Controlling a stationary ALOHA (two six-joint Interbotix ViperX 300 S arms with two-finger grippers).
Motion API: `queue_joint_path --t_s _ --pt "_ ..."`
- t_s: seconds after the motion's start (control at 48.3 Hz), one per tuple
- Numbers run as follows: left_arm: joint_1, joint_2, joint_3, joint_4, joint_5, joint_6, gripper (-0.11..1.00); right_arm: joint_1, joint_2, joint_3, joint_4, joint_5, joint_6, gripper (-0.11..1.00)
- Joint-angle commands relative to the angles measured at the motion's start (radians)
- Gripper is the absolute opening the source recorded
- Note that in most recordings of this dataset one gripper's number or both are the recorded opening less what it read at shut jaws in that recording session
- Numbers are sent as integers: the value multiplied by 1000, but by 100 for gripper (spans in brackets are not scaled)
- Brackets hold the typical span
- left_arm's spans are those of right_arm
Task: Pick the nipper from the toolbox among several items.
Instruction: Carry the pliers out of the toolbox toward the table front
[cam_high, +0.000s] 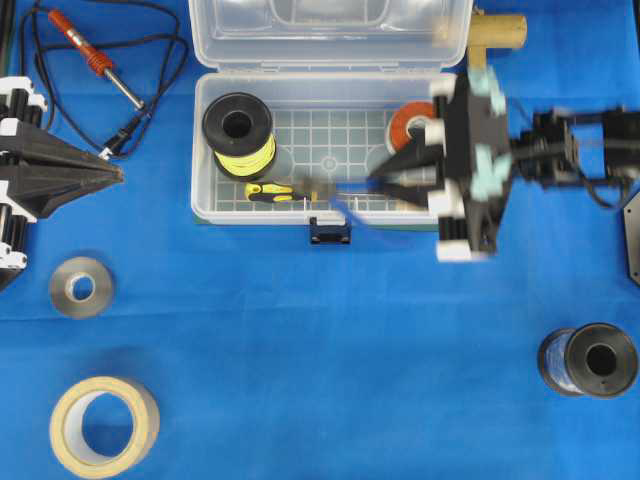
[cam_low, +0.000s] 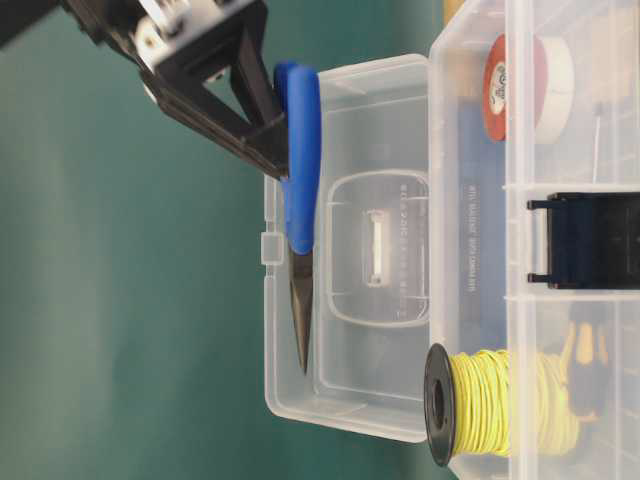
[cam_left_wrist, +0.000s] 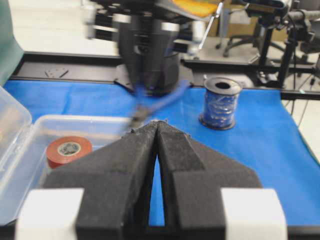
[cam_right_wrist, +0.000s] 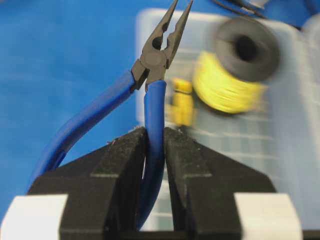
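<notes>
- Nipper (cam_right_wrist: 152, 65) aloft: the right gripper (cam_right_wrist: 155, 137) has its fingers (cam_right_wrist: 122, 150) clamped on one blue handle, the other handle bowing free, the dark pointed tip leading away from the arm.
- The tool hangs clear above the front edge of the open toolbox (cam_high: 205, 150), evidently lifted out so it cannot snag the yellow wire spool (cam_high: 238, 125), the orange tape roll (cam_high: 408, 125) or the screwdriver (cam_high: 272, 191) lying inside.
- The left gripper (cam_left_wrist: 157, 127) sits parked over the blue worktop (cam_high: 320, 350), fingers together, holding nothing, leaving the box free for the right arm.
</notes>
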Motion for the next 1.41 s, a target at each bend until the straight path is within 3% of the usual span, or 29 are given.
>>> queue_joint_path --t_s 0.0,0.311,0.622,1.057,1.119,1.285,1.326,1.388 --pt "3 6 -9 -3 -5 -2 0 67 2 -9 6 -31 18 13" --pt "3 8 -3 -3 -6 -2 0 160 244 -57 9 -64 127 13" --pt "5 6 -2 -3 -8 -2 0 187 439 -114 14 -66 179 13" --pt "18 5 -2 -3 -6 -3 0 196 502 -137 15 -21 218 14" --pt "17 6 -2 -3 -6 -3 0 196 495 -141 11 -8 218 26" --pt "17 2 -3 -3 -6 -5 0 187 382 -137 -5 55 212 76" --pt "17 -2 -3 -3 -5 -5 0 183 327 -127 -14 77 212 82" --pt "17 -2 -3 -3 -6 -5 0 176 252 -114 -26 98 212 76"
